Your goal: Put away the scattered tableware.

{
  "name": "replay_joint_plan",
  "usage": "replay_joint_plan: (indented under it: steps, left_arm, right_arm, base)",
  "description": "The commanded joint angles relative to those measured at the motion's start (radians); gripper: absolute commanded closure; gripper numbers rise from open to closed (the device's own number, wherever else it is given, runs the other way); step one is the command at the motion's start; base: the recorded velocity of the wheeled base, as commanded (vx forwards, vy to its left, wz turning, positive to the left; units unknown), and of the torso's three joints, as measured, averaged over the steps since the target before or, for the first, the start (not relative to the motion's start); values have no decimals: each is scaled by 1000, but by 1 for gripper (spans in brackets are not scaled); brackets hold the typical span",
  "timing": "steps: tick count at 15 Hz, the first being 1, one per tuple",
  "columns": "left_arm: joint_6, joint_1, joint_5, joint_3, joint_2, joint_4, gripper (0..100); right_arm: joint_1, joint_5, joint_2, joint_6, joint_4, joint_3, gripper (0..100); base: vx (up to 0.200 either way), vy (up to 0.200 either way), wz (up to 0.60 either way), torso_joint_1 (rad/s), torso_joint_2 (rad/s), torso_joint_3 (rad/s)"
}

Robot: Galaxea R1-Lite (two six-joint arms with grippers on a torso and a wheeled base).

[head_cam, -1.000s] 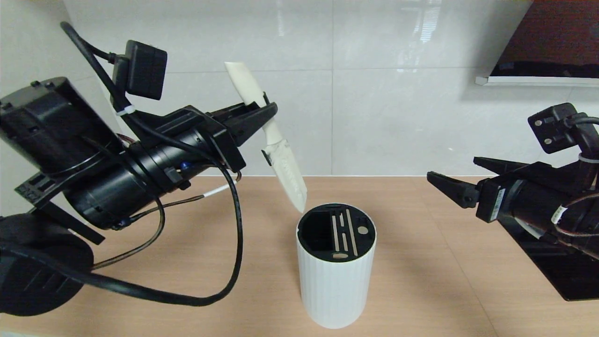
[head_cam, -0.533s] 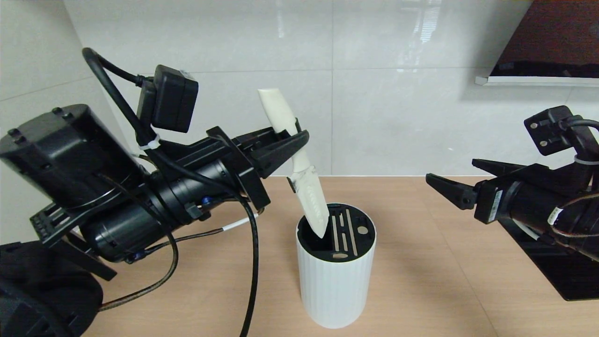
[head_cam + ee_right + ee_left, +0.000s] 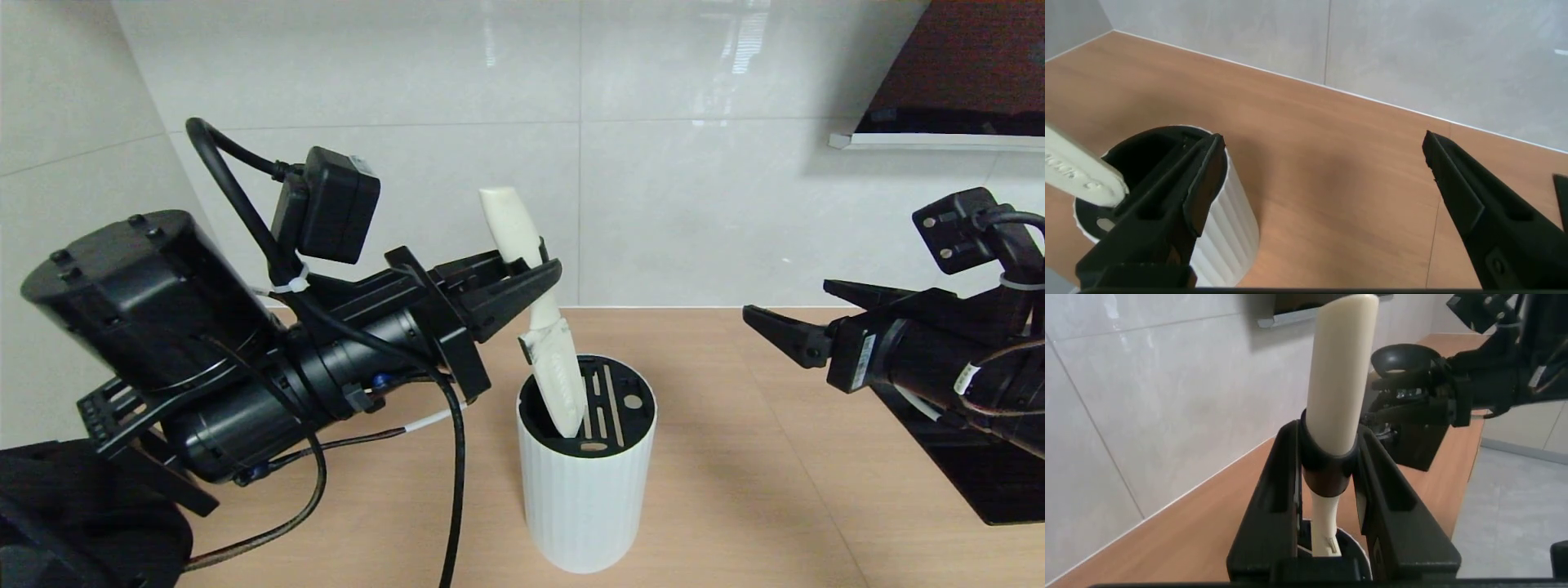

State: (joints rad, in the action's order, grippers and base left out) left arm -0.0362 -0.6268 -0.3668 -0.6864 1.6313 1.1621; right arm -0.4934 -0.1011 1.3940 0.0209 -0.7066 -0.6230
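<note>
The left hand (image 3: 535, 282) is clamped on a cream-white knife (image 3: 540, 327), its black fingers (image 3: 522, 286) closed on the lower part of the handle, just above where the handle meets the blade. The left wrist view shows the same grip from behind, with the handle (image 3: 1341, 376) rising out between the two fingers of the left hand (image 3: 1327, 461). The knife hangs point down and leans a little, its handle end tipped toward the left arm. The blade (image 3: 563, 396) has its tip inside the large open compartment on the robot's left side of the holder's black top, beside the narrow slots. From the right wrist view the blade (image 3: 1078, 171) crosses over that dark opening. The knife holder (image 3: 584, 498) is a white ribbed cylinder standing upright on the wooden desk (image 3: 735, 457). The right hand (image 3: 788, 298) is held above the desk to the right of the holder, well apart from it, its two fingers spread wide with nothing between them. In its own view, the right hand (image 3: 1321, 147) frames the holder (image 3: 1229, 229) and bare desk. A black cooktop (image 3: 980, 474) lies on the desk at the far right, under a dark hood (image 3: 955, 73).
</note>
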Motion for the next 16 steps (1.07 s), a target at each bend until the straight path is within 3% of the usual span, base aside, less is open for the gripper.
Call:
replay_joint_plan:
  steps: [1, 11, 16]
  left_arm:
    - [-1, -1, 0, 4, 12, -4, 100]
    - [18, 4, 2, 19, -79, -6, 100]
    - [18, 2, 0, 34, -27, -9, 100]
  right_arm:
    - [-1, 0, 0, 1, -1, 0, 0]
    - [-1, 1, 3, 1, -1, 2, 0]
    - [-1, 1, 3, 2, -1, 12, 0]
  base:
    - [0, 0, 0, 0, 0, 0]
    - [0, 0, 0, 0, 0, 0]
    - [0, 0, 0, 0, 0, 0]
